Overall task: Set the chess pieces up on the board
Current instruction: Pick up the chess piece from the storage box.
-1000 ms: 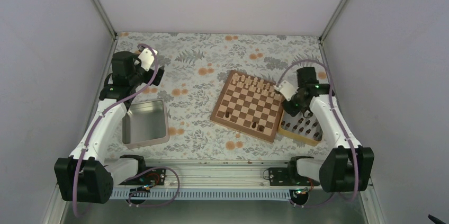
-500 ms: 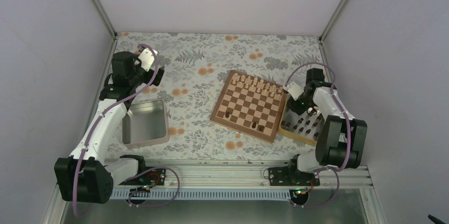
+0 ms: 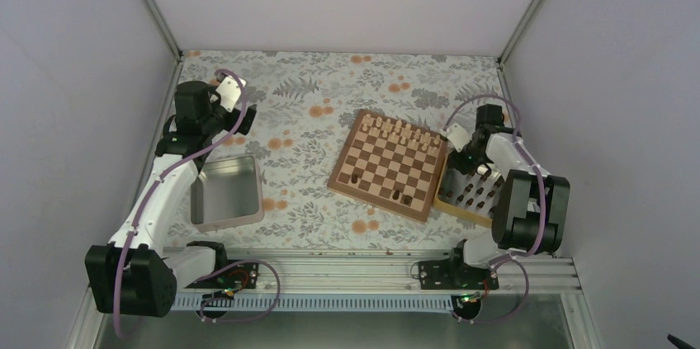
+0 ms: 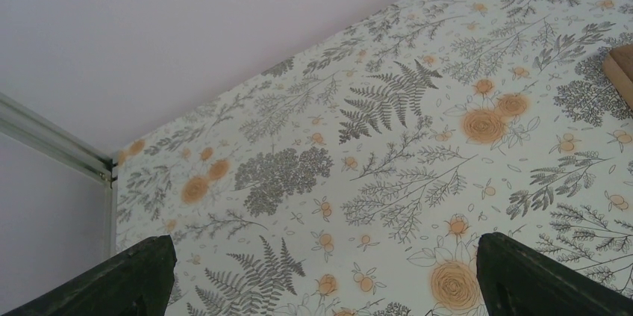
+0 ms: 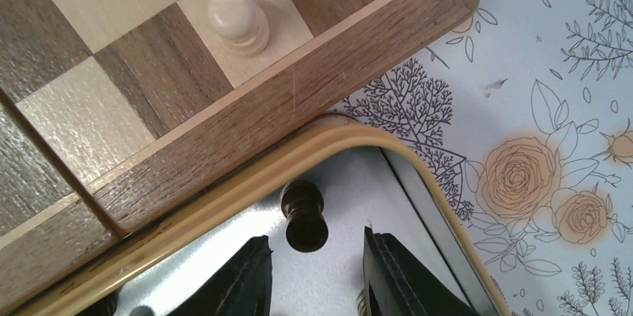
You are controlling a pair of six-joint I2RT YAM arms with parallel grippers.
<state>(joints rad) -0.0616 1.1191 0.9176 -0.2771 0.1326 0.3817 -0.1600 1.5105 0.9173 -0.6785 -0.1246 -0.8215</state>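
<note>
Inside a robotics lab's test cell, plain pale panels [image 3: 347,2] and aluminium framing [image 3: 149,2] walled in a table [image 3: 305,126] spread with a floral-print sheet [image 4: 388,152]. The left arm [image 3: 157,192] and the right arm [image 3: 503,155] stood bolted to a metal rail [image 3: 347,266] at the table's near edge, purple cables [image 3: 165,169] looping along their white links.
</note>
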